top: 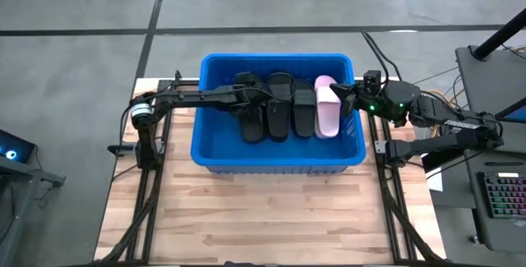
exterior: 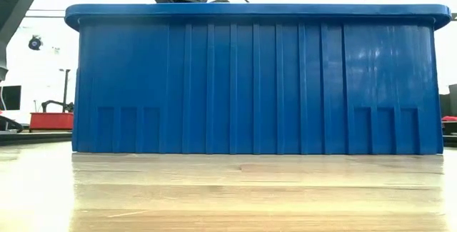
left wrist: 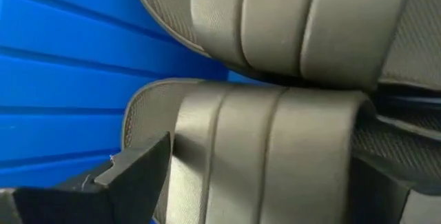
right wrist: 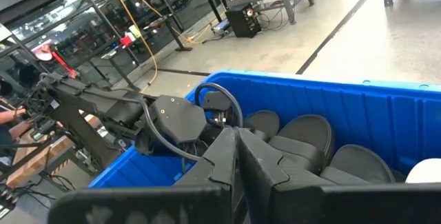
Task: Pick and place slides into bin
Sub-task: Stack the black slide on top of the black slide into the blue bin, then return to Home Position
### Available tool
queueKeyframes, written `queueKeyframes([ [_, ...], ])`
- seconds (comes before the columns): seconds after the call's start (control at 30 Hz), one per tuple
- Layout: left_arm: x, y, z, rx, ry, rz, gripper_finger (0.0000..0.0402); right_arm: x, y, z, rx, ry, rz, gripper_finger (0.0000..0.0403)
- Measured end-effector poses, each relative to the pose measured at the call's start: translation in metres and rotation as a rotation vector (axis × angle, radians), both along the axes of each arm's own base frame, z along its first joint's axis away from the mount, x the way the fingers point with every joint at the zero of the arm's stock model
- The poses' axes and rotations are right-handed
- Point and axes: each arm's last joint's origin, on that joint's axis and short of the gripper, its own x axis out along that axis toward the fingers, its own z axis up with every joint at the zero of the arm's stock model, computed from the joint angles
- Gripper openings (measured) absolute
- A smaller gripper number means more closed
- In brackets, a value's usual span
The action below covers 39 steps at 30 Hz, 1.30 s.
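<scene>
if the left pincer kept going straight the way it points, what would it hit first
Most likely the black slide directly ahead of the open left pincer, inside the blue bin; depth is unclear.

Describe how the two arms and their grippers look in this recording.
Both arms are dark, nearly black, built of jointed segments. The left arm has a silver-ringed joint near its base and a looped black cable by its wrist. The right arm shows a small green light on its wrist housing and black cables trailing behind. The right gripper has two matte black angular fingers; the left gripper's finger looks alike.
</scene>
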Motion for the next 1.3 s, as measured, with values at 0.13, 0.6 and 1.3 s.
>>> queueKeyframes([
  [0.13, -0.001, -0.001, 0.000, -0.008, 0.019, -0.001, 0.0337, 0.000, 0.000, 0.000, -0.001, 0.000, 0.000, 0.0009],
  [0.6, -0.012, -0.006, 0.007, -0.071, 0.064, -0.031, 0.0337, 0.000, 0.000, 0.000, -0.002, 0.003, 0.000, 0.0009],
  [1.3, -0.025, -0.015, 0.034, -0.170, 0.077, -0.183, 0.0337, 0.000, 0.000, -0.001, -0.004, 0.010, 0.001, 0.0009],
])
